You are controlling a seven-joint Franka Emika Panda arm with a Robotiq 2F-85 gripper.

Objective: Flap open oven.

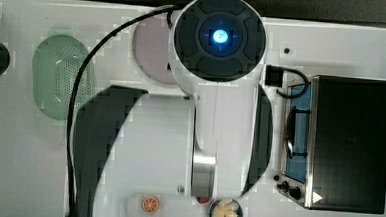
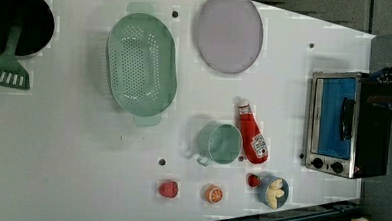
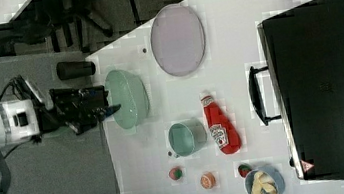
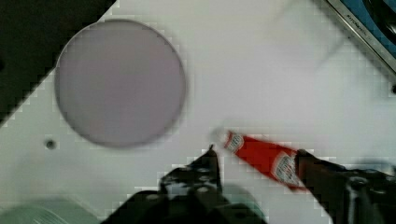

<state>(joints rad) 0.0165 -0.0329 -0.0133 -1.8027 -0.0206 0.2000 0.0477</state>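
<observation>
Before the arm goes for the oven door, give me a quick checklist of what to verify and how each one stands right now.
1. Oven door shut, ready to be flapped open: ok; the blue glass sits flush in the silver frame.
2. Handle free to grab: ok; nothing rests on it.
3. Gripper open and holding nothing: ok; its fingers stand apart above the table with nothing between them.
4. Space in front of the door for it to swing down: ok; the ketchup bottle lies nearest, apart from the oven with bare table between.
5. Gripper at the handle: not ok; in the right view it hangs off beyond the green colander, far from the oven.
</observation>
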